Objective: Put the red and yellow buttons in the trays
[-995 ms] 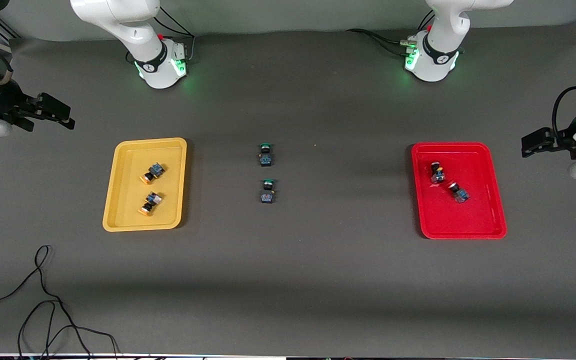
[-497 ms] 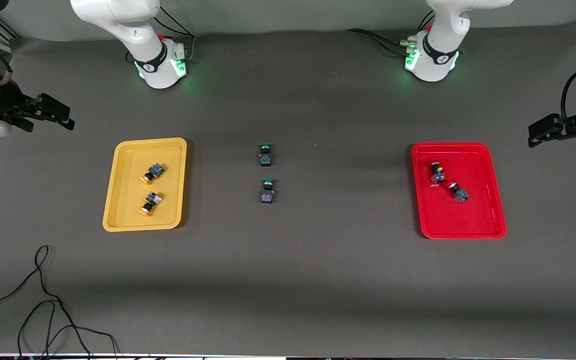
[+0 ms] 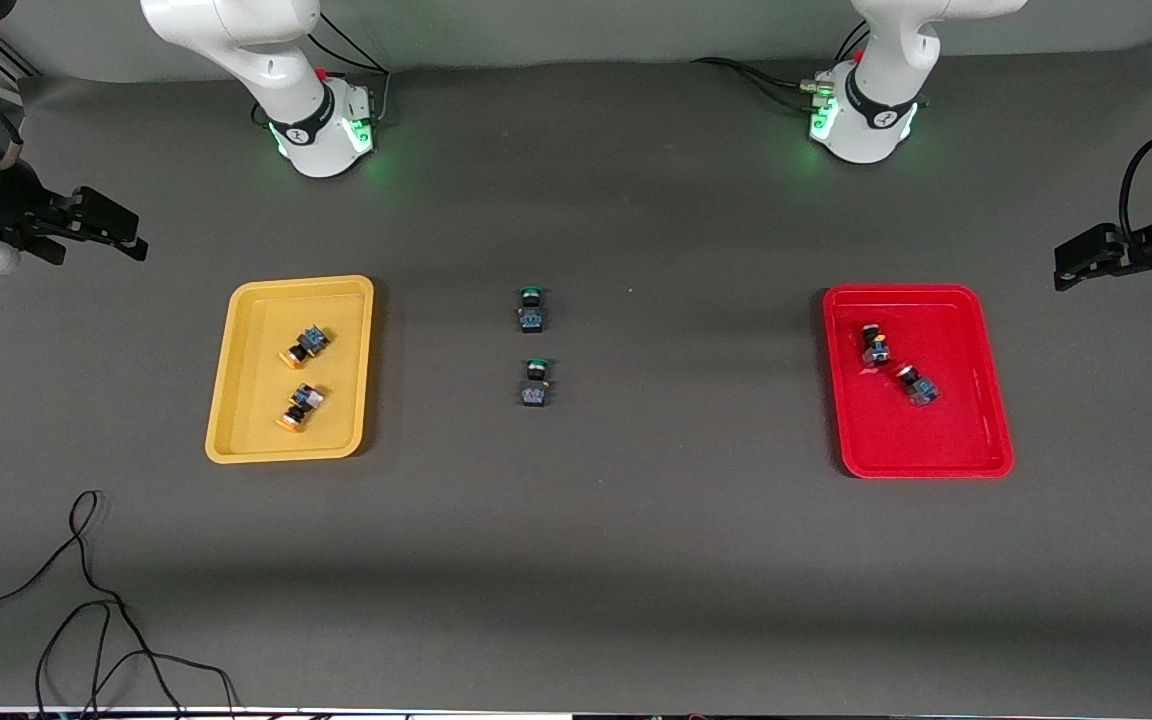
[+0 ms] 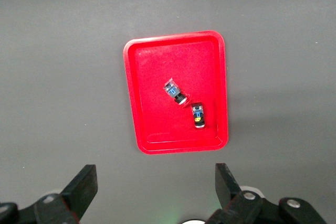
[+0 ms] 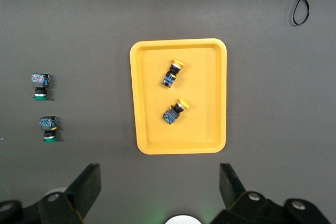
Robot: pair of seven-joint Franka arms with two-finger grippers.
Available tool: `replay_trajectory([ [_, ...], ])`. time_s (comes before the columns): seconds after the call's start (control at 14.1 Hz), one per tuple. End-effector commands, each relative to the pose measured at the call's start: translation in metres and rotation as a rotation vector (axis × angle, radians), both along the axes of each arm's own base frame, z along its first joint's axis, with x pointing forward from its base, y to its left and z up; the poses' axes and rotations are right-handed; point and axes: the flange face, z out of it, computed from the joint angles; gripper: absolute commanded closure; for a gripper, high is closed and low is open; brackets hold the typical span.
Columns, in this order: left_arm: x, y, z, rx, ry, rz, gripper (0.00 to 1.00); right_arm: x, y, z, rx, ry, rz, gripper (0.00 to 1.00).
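The yellow tray point(image 3: 246, 400) lies toward the right arm's end of the table and holds two yellow-capped buttons point(image 3: 305, 346) point(image 3: 298, 406). The red tray point(image 3: 946, 430) lies toward the left arm's end and holds two red-capped buttons point(image 3: 874, 344) point(image 3: 916, 384). My right gripper point(image 3: 124, 236) hangs high, open and empty, over the table's right-arm end. My left gripper point(image 3: 1071, 268) hangs high, open and empty, over the left-arm end. The left wrist view shows its gripper point(image 4: 156, 182) above the red tray point(image 4: 157, 77). The right wrist view shows its gripper point(image 5: 160, 182) above the yellow tray point(image 5: 149, 77).
Two green-capped buttons point(image 3: 531, 309) point(image 3: 535, 382) lie on the dark mat midway between the trays, also in the right wrist view point(image 5: 40, 86) point(image 5: 48, 128). A loose black cable point(image 3: 86, 600) lies near the front camera at the right arm's end.
My left gripper has drawn up and away from the red tray toward the table's end. The right gripper has barely shifted. The buttons have not moved.
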Motion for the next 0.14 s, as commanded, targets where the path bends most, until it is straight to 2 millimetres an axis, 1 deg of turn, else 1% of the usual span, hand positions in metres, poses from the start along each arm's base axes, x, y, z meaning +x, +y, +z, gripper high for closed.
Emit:
replay_trajectory([
  [0.0, -0.0091, -0.0019, 0.0032, -0.004, 0.004, -0.018, 0.01, 0.0036, -0.0031, 0.0045, -0.004, -0.001, 0.021, 0.0],
  [0.07, -0.0091, -0.0019, 0.0032, -0.004, 0.004, -0.018, 0.01, 0.0035, -0.0031, 0.0038, -0.004, 0.001, 0.021, 0.0],
])
